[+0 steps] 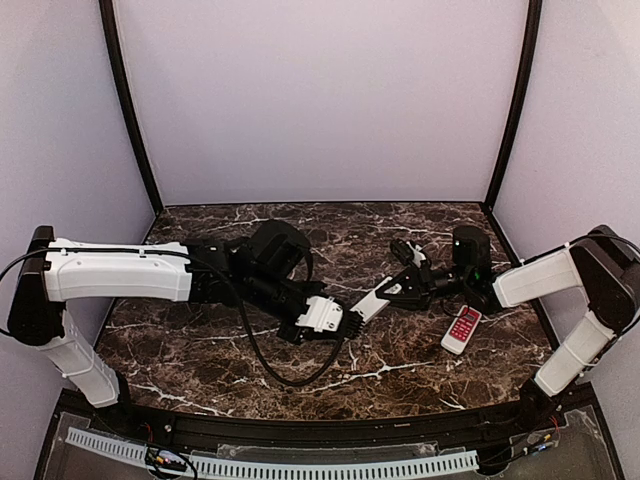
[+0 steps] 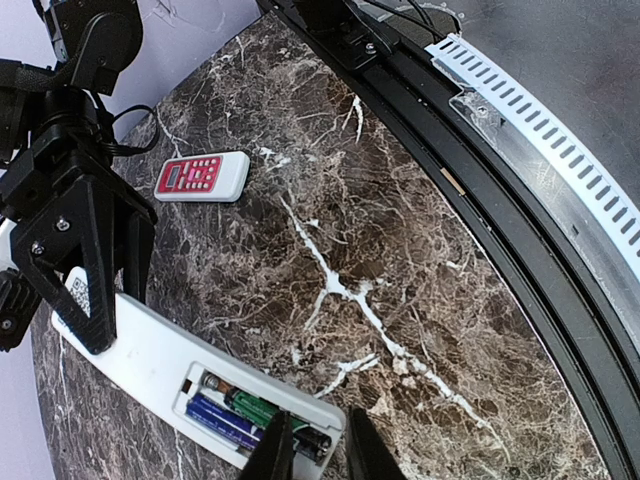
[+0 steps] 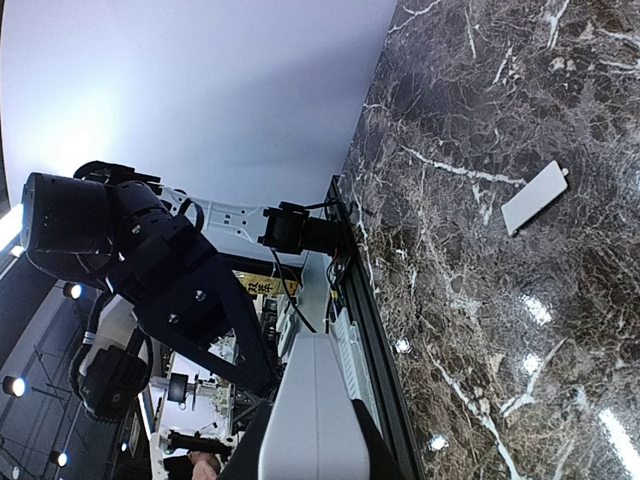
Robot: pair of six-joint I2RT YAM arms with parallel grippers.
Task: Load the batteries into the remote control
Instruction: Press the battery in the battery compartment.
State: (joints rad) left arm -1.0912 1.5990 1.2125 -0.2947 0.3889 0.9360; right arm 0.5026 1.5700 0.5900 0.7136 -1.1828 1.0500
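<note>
**benchrat:** Left claw sits right up against the lens in its own wrist view. Its fingers are close together with only a thin gap, straddling the open battery bay at the end of the remote control. Can't tell if it's actually pinching a cell or just nudging one.

**solderjoe:** Yep, and the right claw is clamped across the other half of that remote, holding it over the middle of the table. The long axis runs from the left claw out to the right claw, slanting toward the far right corner, with the bay end on the left arm's side. So the left arm's the nearer one, and seating the cells looks like its job.

**benchrat:** Headcount?

**solderjoe:** Two batteries show in the bay, side by side along the remote, one bluish and one greenish. Two remotes total: the white one, plus a red-and-white remote lying near the table's right edge. One small white cover lies flat on the table, off on its own. Two claws, obviously.
</note>
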